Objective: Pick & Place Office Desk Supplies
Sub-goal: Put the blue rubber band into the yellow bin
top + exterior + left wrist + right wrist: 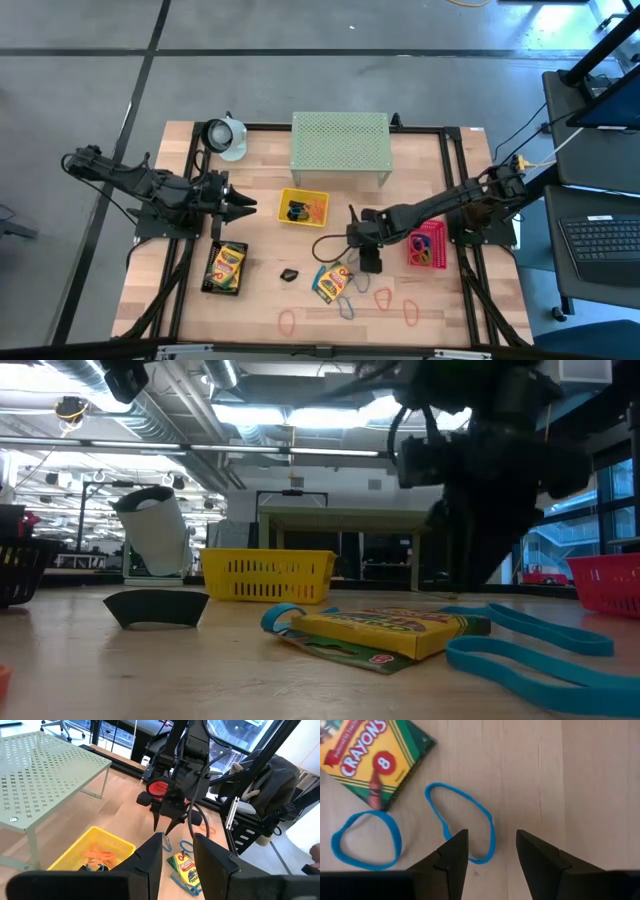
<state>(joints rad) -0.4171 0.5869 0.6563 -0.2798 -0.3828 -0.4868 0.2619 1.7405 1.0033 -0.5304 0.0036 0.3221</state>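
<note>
The right hand [487, 852] hangs open and empty just above a blue loop [462, 822] on the surface [580, 780], its long axis running away from the fingers. Farther off, the left hand [243, 204], also open, waits.

Crayon box [367, 757] flat on wood; two blue loops [462, 822] beside.

Counting three mesh trays: yellow tray [303, 196], black tray [208, 270], pink tray [437, 245]. One pale green shelf [340, 143].

I'm seeing two crayon boxes for certain: one [226, 264] in the black tray, one [331, 283] loose on the worktop [260, 300].

One black clip [289, 274].

Loose loops I'm tallying: three blue loops [485, 815], two red loops [288, 321], one orange loop [410, 312].
</note>
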